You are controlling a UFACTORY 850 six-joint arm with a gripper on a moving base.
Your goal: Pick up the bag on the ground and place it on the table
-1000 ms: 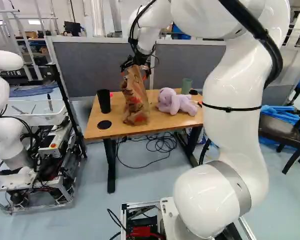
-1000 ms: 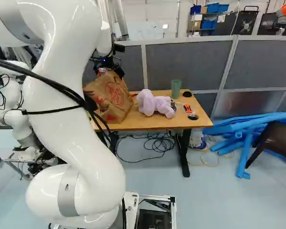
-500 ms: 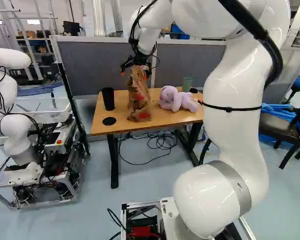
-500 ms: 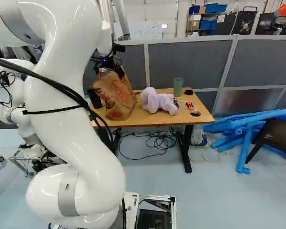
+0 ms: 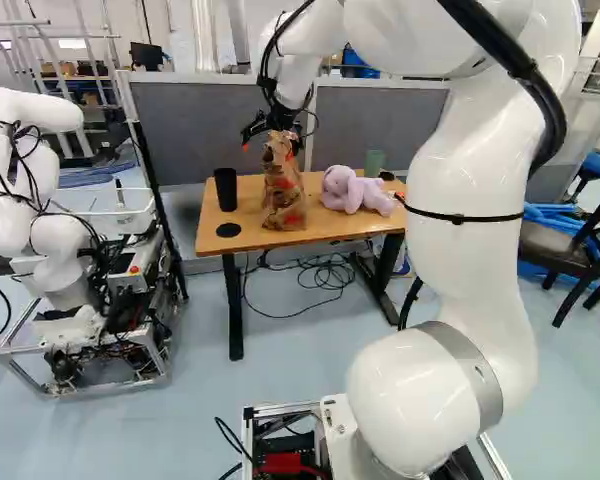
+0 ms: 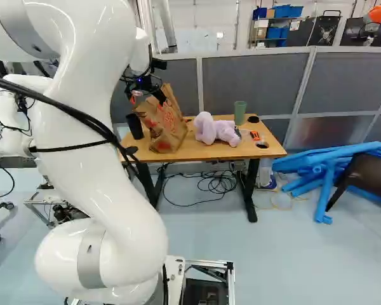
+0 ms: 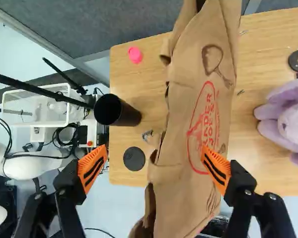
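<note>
In the left base view my gripper (image 5: pixel 271 146) hangs at the top of the brown paper bag (image 5: pixel 284 198), which stands upright on the wooden table (image 5: pixel 335 230). The wrist view shows the gripper (image 7: pixel 156 165) with its orange-padded fingers wide apart. One finger overlaps the printed side of the bag (image 7: pixel 201 119); the other is well off to the bag's far side, over the table's end. Nothing is clamped between them. The right base view has the bag (image 6: pixel 165 127) tilted slightly beside the black cup.
Around the bag are a black cup (image 5: pixel 226 189), a purple plush toy (image 5: pixel 356 190) and a green cup (image 6: pixel 240 112). Grey partitions (image 6: pixel 254 82) rise behind the table. Another robot (image 5: pixel 60 250) stands at the left, and blue tubes (image 6: pixel 327 168) lie at the right.
The base has moved back and turned slightly, so the table appears farther off. The bag has straightened from its lean, while my arm keeps its pose and the gripper stays open.
</note>
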